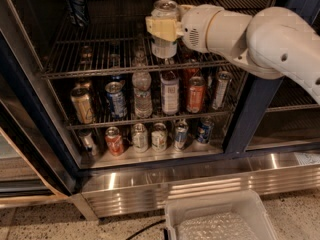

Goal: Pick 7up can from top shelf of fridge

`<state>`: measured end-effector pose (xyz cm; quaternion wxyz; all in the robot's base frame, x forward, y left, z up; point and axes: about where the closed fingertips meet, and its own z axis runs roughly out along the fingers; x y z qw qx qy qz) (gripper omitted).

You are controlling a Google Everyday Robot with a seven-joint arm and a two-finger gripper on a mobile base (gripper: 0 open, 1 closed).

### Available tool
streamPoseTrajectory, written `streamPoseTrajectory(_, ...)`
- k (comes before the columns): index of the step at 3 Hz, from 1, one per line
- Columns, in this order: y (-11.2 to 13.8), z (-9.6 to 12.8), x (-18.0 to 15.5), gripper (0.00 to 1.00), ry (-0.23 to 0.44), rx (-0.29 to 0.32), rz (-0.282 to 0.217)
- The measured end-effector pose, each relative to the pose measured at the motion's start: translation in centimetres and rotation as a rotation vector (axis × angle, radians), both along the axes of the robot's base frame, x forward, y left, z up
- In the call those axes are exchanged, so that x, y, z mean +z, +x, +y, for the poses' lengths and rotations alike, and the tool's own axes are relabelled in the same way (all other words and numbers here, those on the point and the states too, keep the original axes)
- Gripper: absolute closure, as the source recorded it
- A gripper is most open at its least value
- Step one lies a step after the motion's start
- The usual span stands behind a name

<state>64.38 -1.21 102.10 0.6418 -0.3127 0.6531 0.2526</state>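
Hand (161,28) clamped on 7up can (163,47), upper body; can upright at mid top shelf (90,54). Likely full, slick, thin-walled: hold mid-body, moderate squeeze.

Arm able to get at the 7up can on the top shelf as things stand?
Likely yes. The tool sits at the 7up can and looks closed on it, one pad across its front. Nothing on the top shelf stands in the way.
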Motion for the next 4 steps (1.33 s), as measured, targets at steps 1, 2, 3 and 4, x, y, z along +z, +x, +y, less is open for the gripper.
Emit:
streamPoseTrajectory(1, -2.1, -1.6, 0.3, 1.0, 0.014, 0.047, 0.006)
streamPoseTrajectory(2, -4.0, -2.8, 0.7, 1.0, 0.028, 0.101, 0.016)
streamPoseTrajectory(3, -5.6, -3.2, 0.7, 1.0, 0.015, 0.165, 0.039)
streamPoseTrajectory(4, -6.4, -2.9, 0.4, 1.0, -0.017, 0.246, 0.066)
